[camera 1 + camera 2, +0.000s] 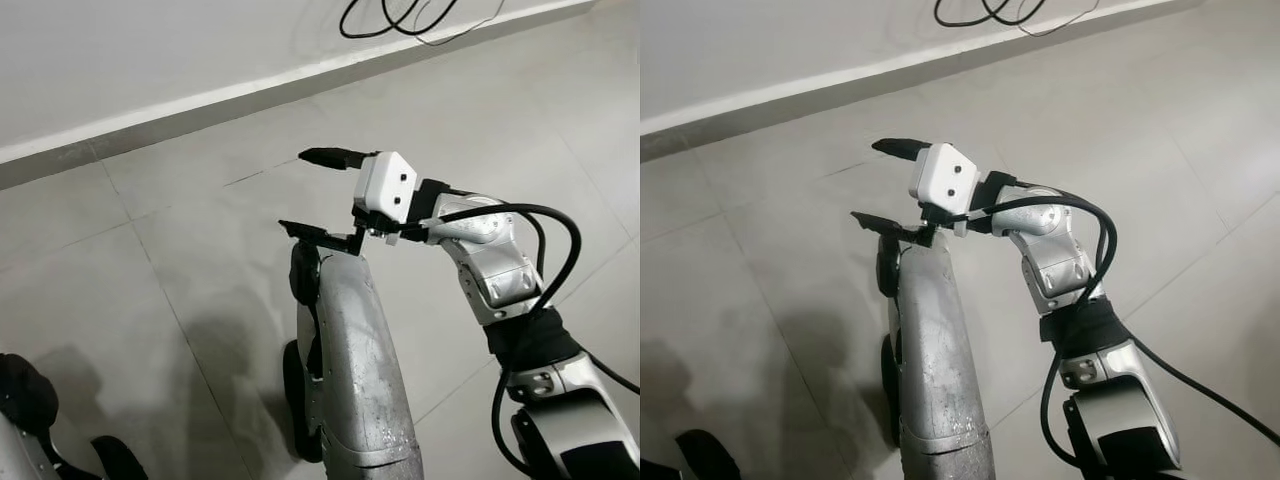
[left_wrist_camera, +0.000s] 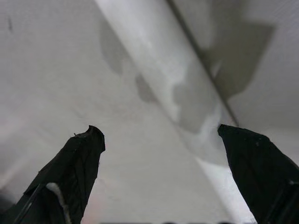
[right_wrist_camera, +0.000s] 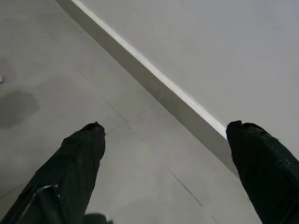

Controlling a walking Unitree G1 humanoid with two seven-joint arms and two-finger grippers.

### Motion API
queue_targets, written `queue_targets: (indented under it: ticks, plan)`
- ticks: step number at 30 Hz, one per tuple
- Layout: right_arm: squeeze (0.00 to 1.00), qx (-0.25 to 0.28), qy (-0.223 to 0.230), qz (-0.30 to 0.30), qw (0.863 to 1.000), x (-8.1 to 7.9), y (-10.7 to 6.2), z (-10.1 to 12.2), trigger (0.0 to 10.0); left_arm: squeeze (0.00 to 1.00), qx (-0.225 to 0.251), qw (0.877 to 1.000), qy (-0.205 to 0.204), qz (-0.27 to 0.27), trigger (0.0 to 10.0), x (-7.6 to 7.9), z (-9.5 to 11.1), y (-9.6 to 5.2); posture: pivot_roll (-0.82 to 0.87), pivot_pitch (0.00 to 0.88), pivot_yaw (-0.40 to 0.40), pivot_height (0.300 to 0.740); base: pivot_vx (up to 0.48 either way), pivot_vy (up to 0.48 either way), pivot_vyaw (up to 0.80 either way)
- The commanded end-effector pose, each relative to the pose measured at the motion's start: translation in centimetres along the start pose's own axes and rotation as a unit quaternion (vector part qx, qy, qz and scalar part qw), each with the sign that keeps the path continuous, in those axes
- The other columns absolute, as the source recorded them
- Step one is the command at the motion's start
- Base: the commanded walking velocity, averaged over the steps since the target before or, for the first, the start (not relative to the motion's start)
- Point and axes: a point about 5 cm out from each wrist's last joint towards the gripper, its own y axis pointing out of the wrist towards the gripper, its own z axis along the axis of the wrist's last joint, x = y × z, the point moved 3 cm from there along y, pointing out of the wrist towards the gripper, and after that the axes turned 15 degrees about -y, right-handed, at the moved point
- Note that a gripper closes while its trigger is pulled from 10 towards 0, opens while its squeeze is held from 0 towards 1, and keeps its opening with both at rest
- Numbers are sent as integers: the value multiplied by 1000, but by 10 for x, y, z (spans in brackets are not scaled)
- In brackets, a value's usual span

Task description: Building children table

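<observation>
Grey floor tiles [image 1: 150,330] fill most of the head views, and a pale wall [image 1: 120,60] with a white skirting board [image 1: 200,100] crosses the upper part of the frame. At the lower left edge I see some dark rounded part of the robot, cut off, and I cannot say what it is. My left gripper [image 2: 159,140] has its fingers spread wide, with nothing between them. In the centre a silver arm rises, and the right gripper [image 1: 315,195] is also spread and empty, pointing toward the upper left. A black cable [image 1: 400,15] lies at the upper edge. I cannot point to any table part here, so I cannot judge its weight, stiffness or a good place to hold it.
</observation>
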Motion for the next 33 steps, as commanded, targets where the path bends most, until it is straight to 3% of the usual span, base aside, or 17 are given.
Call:
queue_targets:
  ticks: [1,12,17,18,19,20,21,23,27,29,33]
  plan:
    - [0,-2,10,11,1000,-8,-2,-4,10000,0,-60,998,18,11,10000,-8,-39,-14,-427,533,-312,300,0,0,0]
    - [0,11,20,8,1000,-12,-2,-1,10000,0,-80,996,-6,39,10000,-12,-45,-16,-397,536,-298,300,0,0,0]
    - [0,11,36,-18,999,-7,1,-2,10000,0,-59,997,-18,44,10000,-18,-37,-12,-363,531,-278,300,0,0,0]
    - [0,6,73,-44,996,0,4,-3,10000,0,-40,997,-40,42,10000,-20,-31,-11,-319,518,-255,300,0,0,0]
    - [0,6,73,-44,996,0,4,-3,10000,0,-40,997,-40,42,10000,-20,-31,-11,-319,518,-255,300,0,0,0]
    - [0,-9,172,-98,980,10,11,-8,10000,0,5,996,-84,39,10000,-25,-13,-9,-267,499,-235,300,0,0,0]
    - [0,-9,201,-108,973,9,16,-8,10000,0,34,995,-90,33,10000,-28,-1,-7,-214,479,-213,300,0,0,0]
    - [0,-8,213,-112,971,8,18,-8,10000,0,51,994,-90,29,10000,-30,6,-7,-214,479,-213,305,0,0,0]
    - [0,-7,276,-136,952,2,28,-11,10000,0,132,985,-109,30,10000,-59,49,-5,-116,420,-165,325,0,0,0]
    - [0,-6,286,-141,948,2,28,-11,10000,0,147,983,-104,30,10000,-66,56,-6,-116,420,-165,330,0,0,0]
    - [0,-18,348,-161,923,-8,25,-18,10000,0,207,971,-115,39,10000,-92,89,-14,-49,366,-121,350,0,0,0]
